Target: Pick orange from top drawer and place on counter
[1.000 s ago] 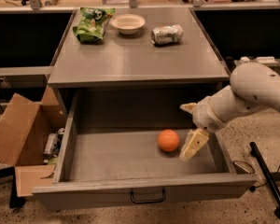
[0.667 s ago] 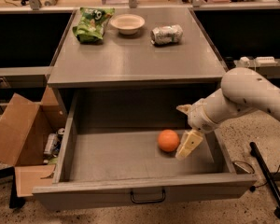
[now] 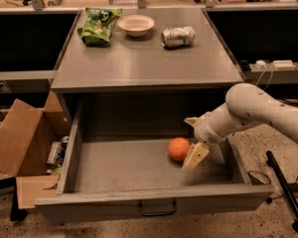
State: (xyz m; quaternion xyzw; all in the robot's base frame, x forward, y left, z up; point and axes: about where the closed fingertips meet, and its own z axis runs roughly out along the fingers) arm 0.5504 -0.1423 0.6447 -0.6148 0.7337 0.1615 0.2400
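Edged leftward, the tool (image 3: 193, 139) — open, gripping nothing — sits just beside the orange (image 3: 178, 148) in the top drawer (image 3: 114, 202).

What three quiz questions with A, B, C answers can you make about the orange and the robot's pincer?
1. Where is the orange? A on the counter; B in the open top drawer; C in the cardboard box.
2. How many things lie on the counter? A five; B one; C three.
3. How is the pincer? A open, down in the drawer beside the orange; B lifting the orange high; C resting on the counter.
Answers: 1 B, the orange sits on the drawer floor. 2 C, there is a green bag, a bowl and a can. 3 A, its fingers are spread, close by the orange's right side.
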